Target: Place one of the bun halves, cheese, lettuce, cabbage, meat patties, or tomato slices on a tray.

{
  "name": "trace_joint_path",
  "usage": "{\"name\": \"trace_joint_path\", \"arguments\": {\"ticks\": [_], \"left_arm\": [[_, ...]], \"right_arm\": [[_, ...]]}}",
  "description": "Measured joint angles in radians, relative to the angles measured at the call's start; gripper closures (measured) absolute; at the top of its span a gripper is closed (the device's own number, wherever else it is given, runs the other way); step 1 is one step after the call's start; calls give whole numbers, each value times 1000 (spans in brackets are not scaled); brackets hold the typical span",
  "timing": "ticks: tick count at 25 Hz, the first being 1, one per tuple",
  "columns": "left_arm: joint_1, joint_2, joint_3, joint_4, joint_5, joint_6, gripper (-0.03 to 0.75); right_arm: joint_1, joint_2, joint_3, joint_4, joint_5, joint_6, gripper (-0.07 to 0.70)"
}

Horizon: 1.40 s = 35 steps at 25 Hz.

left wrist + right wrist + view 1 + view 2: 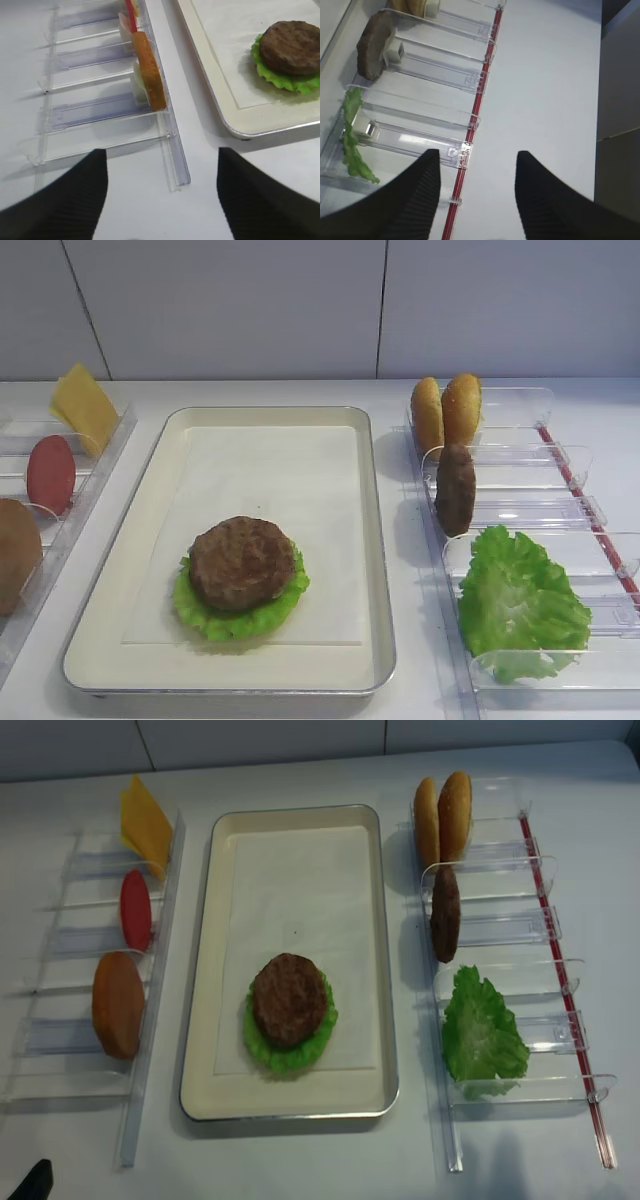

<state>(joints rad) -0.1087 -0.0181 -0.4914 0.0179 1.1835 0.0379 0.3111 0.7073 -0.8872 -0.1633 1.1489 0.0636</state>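
Note:
The tray (pixel 376 540) lies in the middle and holds a meat patty (pixel 241 562) on a lettuce leaf (pixel 213 619). In the right holder stand two bun halves (pixel 446 411), a second patty (pixel 455 489) and more lettuce (pixel 520 602). The left holder keeps cheese (pixel 84 406), a tomato slice (pixel 50 473) and a bun half (pixel 15 552). In the right wrist view my right gripper (pixel 477 154) is open and empty over bare table, right of that holder's red edge. In the left wrist view my left gripper (pixel 162 151) is open and empty near the left holder's front end, with the bun (pixel 150 70) ahead of it.
Clear plastic holders (pixel 500 925) (pixel 70 1020) flank the tray (pixel 205 970) on both sides. A red strip (pixel 560 980) runs along the right holder's outer edge. A white wall closes the back of the table. A dark bit of the left arm (pixel 35 1182) shows at the bottom left corner.

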Motion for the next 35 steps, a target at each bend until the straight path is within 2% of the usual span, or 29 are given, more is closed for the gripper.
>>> {"name": "trace_joint_path", "arguments": {"ticks": [7, 12, 17, 20, 24, 29, 35], "left_arm": [[0, 0, 0, 0, 0, 0, 260], [0, 0, 0, 0, 0, 0, 260], [0, 0, 0, 0, 0, 0, 260], [0, 0, 0, 0, 0, 0, 260], [0, 0, 0, 0, 0, 0, 260], [0, 0, 0, 0, 0, 0, 260], [0, 0, 0, 0, 0, 0, 260]], "right_arm": [[0, -26, 4, 8, -3, -35, 289], [0, -26, 4, 103, -14, -163, 305], [0, -68, 65, 236, -122, -209, 307], [0, -151, 146, 245, -139, -203, 307], [0, -277, 259, 246, -136, -163, 307], [0, -450, 370, 246, -93, -140, 307], [0, -677, 388, 208, -78, -103, 307]]}}
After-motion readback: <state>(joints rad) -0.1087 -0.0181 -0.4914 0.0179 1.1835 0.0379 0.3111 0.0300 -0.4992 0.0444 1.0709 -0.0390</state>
